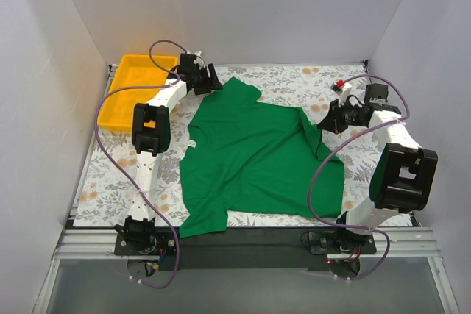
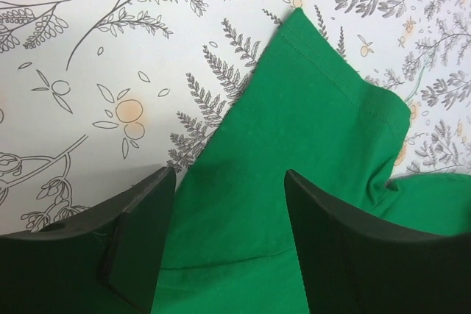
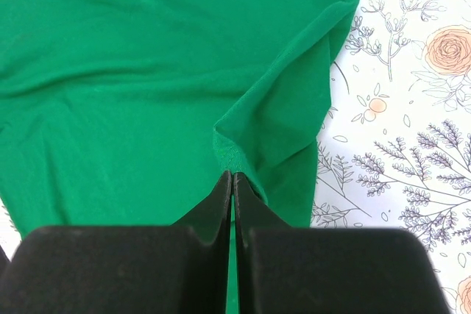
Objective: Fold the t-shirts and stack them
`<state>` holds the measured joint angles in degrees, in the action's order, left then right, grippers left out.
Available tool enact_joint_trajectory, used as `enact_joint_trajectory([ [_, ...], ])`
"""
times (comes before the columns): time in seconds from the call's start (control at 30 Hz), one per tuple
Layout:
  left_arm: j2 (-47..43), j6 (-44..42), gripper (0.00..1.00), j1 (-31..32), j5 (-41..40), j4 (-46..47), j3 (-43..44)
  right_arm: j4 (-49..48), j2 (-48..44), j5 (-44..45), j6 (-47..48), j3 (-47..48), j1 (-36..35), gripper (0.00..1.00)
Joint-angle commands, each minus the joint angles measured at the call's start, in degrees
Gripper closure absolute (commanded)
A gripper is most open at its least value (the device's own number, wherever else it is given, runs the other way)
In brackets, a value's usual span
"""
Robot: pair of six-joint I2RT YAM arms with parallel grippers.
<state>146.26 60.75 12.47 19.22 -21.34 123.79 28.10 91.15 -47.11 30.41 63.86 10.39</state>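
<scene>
**Green t-shirt (image 1: 250, 159) laid nearly flat on the floral worktop (image 1: 294, 82), met at two far corners.**

Left to right: a yellow tray (image 1: 110, 104) is noted at the far left, apart from the shirt. The left pincer (image 2: 229, 182) is spread, its fingers set either side of the far sleeve (image 2: 309, 101). Cloth lies between them but is not seen to be nipped. The shirt lies mid-worktop, its neck label toward the left, slightly rumpled. The right pincer (image 3: 232, 176) is pressed together on a raised fold at the shirt's far right corner. The cloth is judged light, thin and limp, so sagging, dragging and bunching are to be expected. Hold is best taken at stitched edges such as the sleeve hem or a bottom corner, with both layers pinched. A single layer would likely be peeled away.
</scene>
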Motion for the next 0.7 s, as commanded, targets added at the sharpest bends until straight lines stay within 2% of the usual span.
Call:
enact_joint_trajectory([
  [0.0, -3.34, -1.95, 0.41, -0.25, -1.56, -4.84, -1.53, -1.03, -1.16, -2.8, -0.35, -0.05, 0.68, 0.99],
  [0.07, -3.52, -2.3, 0.45, -0.25, -0.42, -6.59, -1.79, -1.03, -0.89, -3.25, -0.53, 0.13, 0.86, 0.99],
  [0.1, -3.7, -2.3, 0.5, -0.17, -0.07, -7.13, -2.06, -1.03, -0.8, -3.16, -0.53, 0.04, 0.94, 0.99],
  [0.3, -6.68, -3.09, 0.6, 0.01, 0.2, -8.8, -8.03, -0.94, -0.36, -3.51, -0.53, -0.05, 1.56, 0.99],
  [0.43, -9.57, -3.27, 0.79, 0.36, -0.06, -9.42, -11.11, -1.03, -0.63, -3.86, -0.62, -0.31, 2.17, 0.99],
  [0.47, -10.19, -3.18, 0.89, 0.45, -0.15, -9.24, -11.89, -1.03, -0.63, -4.04, -0.79, -0.31, 2.35, 0.99],
  [0.57, -13.88, -2.83, 1.0, 0.45, -0.68, -9.16, -14.88, -1.03, -0.8, -4.74, -0.88, -0.31, 2.7, 0.99],
  [0.67, -19.68, -2.57, 1.0, 0.54, -1.21, -7.23, -21.46, -1.03, -1.15, -4.57, -0.62, -0.75, 3.05, 0.99],
])
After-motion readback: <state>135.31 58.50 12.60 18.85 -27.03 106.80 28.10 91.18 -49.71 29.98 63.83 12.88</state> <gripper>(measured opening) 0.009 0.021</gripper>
